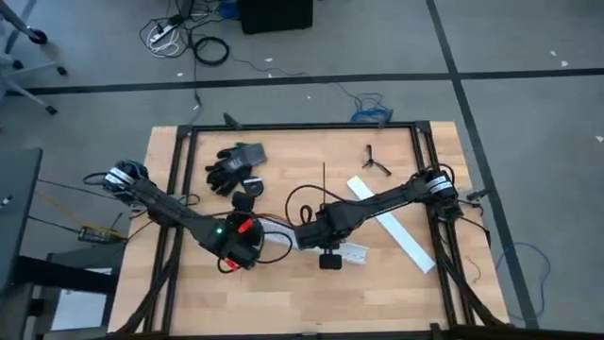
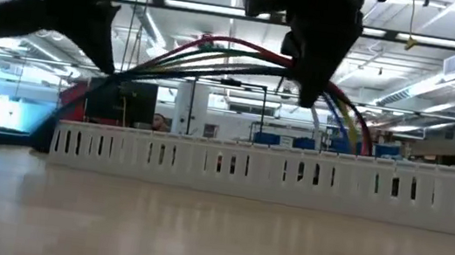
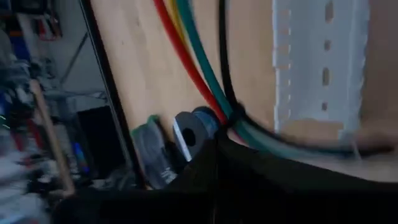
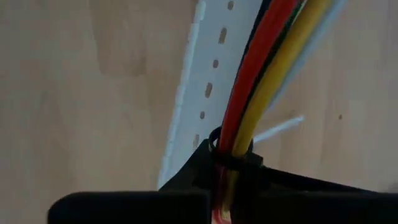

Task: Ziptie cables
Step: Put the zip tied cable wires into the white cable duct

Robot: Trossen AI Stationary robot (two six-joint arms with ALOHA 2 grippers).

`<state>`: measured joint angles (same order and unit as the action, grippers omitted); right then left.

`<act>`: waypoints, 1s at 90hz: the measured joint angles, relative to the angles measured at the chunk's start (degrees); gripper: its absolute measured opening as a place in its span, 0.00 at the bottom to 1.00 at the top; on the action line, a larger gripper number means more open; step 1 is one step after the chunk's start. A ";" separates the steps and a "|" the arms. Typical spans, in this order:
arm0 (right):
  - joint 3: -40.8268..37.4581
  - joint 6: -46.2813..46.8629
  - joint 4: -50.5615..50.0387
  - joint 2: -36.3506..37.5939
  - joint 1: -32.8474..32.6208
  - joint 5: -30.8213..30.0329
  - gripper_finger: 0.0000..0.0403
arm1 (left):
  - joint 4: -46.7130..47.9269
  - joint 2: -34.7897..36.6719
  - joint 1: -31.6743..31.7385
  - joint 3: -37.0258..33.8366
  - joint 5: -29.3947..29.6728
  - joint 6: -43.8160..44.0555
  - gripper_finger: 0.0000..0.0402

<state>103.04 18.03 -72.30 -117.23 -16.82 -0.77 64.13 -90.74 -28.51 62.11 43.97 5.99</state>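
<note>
Bundle of cables (image 2: 219, 60), red, yellow, green, black and blue: strung in a raised arc between the two grippers, clear of the tabletop, near table centre in the high view. Left gripper (image 1: 241, 244), at about 8 o'clock from centre, closed beside one end of the bundle; right gripper (image 1: 316, 229), just right of centre, clamped on the other end, where a thin black band, probably the ziptie (image 4: 219, 152), circles the wires at the fingers. Likely reason for the hold: it keeps the strands parallel and together so the tie can cinch. White slotted channel (image 1: 392, 225): lies flat beneath the span, running toward 4 o'clock. Black gloves (image 1: 231, 165) at 11 o'clock; small black forked clip (image 1: 375, 161) at 1 o'clock. Surface: pale wood tabletop (image 1: 283, 293) in a black frame. Room: grey floor with loose cords, workshop with ceiling strip lights behind.
</note>
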 joint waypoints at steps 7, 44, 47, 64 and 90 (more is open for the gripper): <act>0.00 0.02 -1.87 0.00 -0.05 1.53 0.03 | -0.15 -1.36 -0.02 0.00 0.06 -1.61 0.00; 8.54 -1.31 -8.59 0.54 -0.05 5.96 0.03 | -3.27 -1.60 -0.07 3.87 0.17 3.29 0.00; 8.55 -1.34 -8.62 0.57 -0.07 5.96 0.03 | -5.08 -1.24 -0.29 3.91 0.16 3.75 0.00; 8.50 -1.73 -7.78 0.20 -0.19 5.50 0.03 | -10.44 0.34 -1.71 3.91 -1.50 3.39 0.00; 8.50 -1.27 -7.51 0.17 -0.55 4.85 0.03 | -10.19 1.09 -1.92 3.93 -0.95 6.26 0.06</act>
<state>111.55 16.75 -79.81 -117.05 -17.37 4.08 53.94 -89.65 -30.44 66.04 43.02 12.25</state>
